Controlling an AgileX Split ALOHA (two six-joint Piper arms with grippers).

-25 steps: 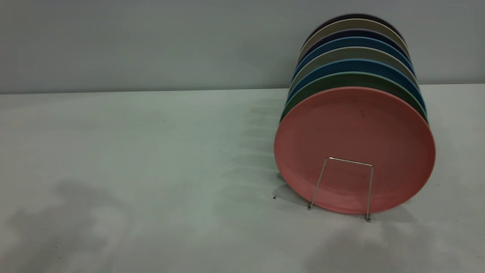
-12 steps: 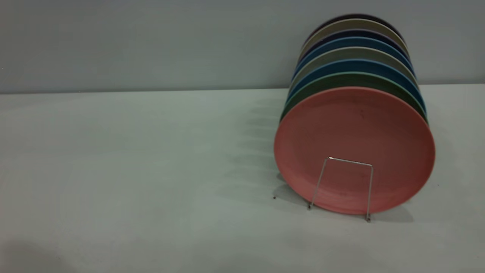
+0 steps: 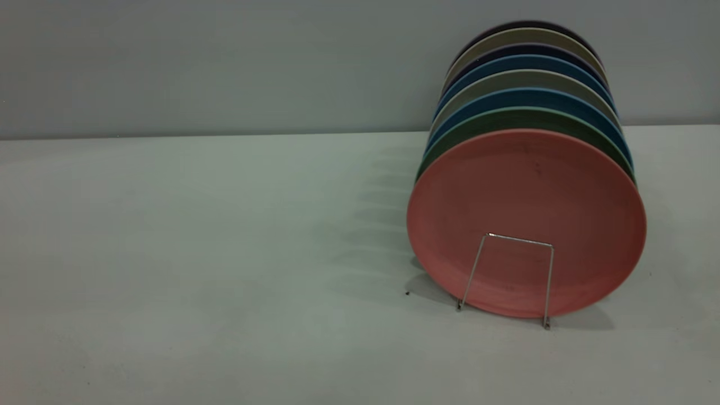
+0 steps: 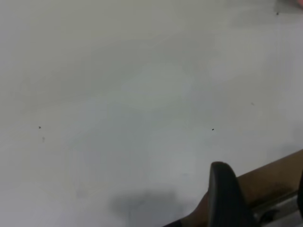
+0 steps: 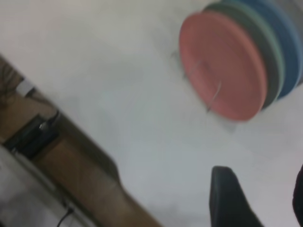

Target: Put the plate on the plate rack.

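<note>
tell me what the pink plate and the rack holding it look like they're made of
The plate: probably plastic, possibly melamine; flat salmon colour, matte, no gloss or highlights, with a few faint dark scuffs. The plate rack: thin bare metal wire, silver, catching small glints at the bends of the front loop. Neither material can be confirmed by sight alone.

Matte plastic plate (image 3: 526, 208), shiny thin metal wire plate rack (image 3: 509, 275), smooth matte table (image 3: 197, 253).

A pale grey-white table (image 3: 197, 253) fills the room's foreground, evenly and softly lit, carrying faint shadows. Behind it rises 1 plain grey wall (image 3: 225, 62). The brown floor shows beyond the tabletop.
</note>
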